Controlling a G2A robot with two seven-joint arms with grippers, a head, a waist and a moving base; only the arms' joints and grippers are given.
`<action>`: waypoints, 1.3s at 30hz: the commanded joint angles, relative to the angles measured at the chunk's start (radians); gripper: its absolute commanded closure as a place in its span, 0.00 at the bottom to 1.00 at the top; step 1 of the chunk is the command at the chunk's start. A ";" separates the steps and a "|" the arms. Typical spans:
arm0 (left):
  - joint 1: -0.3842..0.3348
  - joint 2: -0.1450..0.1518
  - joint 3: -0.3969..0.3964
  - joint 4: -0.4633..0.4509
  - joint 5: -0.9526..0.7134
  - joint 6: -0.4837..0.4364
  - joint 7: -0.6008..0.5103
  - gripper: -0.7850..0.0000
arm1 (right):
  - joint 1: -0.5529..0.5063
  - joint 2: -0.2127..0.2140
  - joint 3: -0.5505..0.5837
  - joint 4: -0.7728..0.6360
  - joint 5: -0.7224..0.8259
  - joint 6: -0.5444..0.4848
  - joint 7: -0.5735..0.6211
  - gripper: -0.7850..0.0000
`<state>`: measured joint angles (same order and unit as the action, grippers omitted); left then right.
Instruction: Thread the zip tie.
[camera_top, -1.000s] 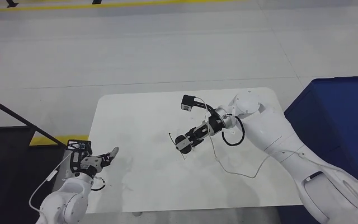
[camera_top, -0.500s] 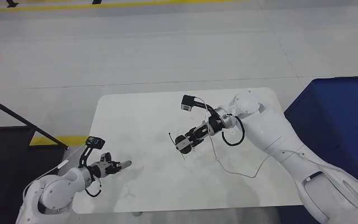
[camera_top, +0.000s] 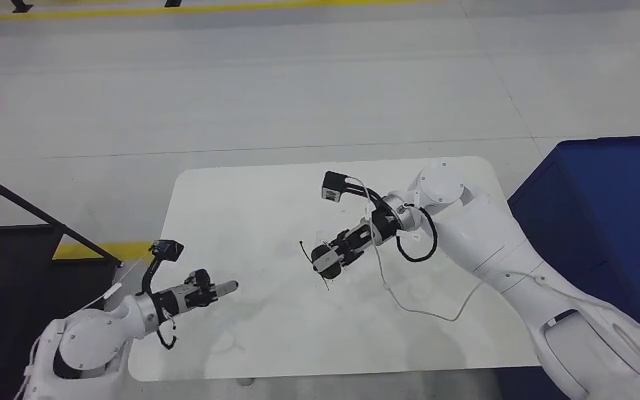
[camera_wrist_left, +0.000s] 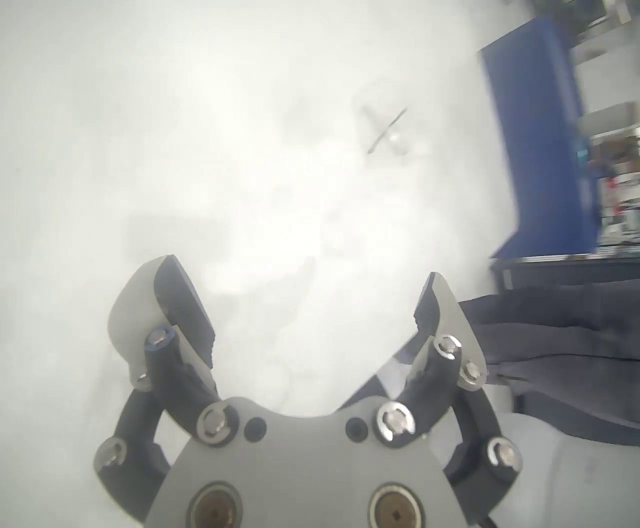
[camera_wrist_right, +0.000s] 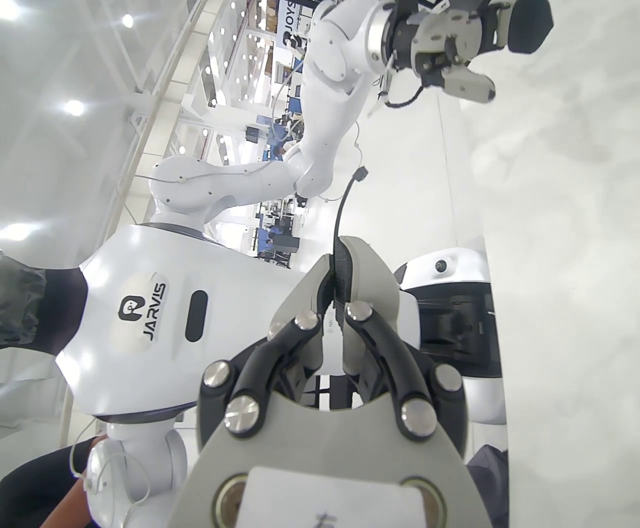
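Observation:
A thin black zip tie (camera_top: 306, 249) is held above the middle of the white table (camera_top: 250, 210) by my right gripper (camera_top: 318, 262), which is shut on its strap. In the right wrist view the strap (camera_wrist_right: 340, 225) rises from between the closed fingers (camera_wrist_right: 370, 270) to its small head, free in the air. My left gripper (camera_top: 226, 288) is over the table's front left part, pointing toward the tie and well short of it. Its jaws stand wide open with nothing between them (camera_wrist_left: 302, 280). The tie (camera_wrist_left: 384, 131) appears small and blurred ahead of it.
A loose white cable (camera_top: 430, 305) trails across the table under the right arm. A blue bin (camera_top: 590, 200) stands beside the table's right edge. The left gripper (camera_wrist_right: 470, 85) appears far off in the right wrist view.
The left arm swung in from the table's left edge and stretched its gripper toward the middle. The right gripper with the zip tie shifted only slightly.

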<state>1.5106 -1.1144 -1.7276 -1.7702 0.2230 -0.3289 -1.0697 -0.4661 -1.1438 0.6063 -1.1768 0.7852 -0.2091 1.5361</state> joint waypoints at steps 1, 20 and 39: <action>-0.005 0.000 -0.008 0.006 -0.156 -0.014 0.021 0.00 | 0.004 -0.002 -0.018 0.019 0.074 0.016 0.000 1.00; -0.057 0.004 0.032 0.017 -0.680 0.228 -0.207 0.00 | 0.003 -0.037 -0.101 0.011 -0.008 0.088 -0.051 1.00; -0.099 0.012 0.191 -0.029 -0.633 0.352 -0.121 0.10 | 0.010 -0.102 -0.116 0.027 -0.029 0.086 0.000 1.00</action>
<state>1.4126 -1.1024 -1.5437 -1.7994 -0.4091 0.0197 -1.1909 -0.4562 -1.2445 0.4897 -1.1511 0.7575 -0.1230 1.5360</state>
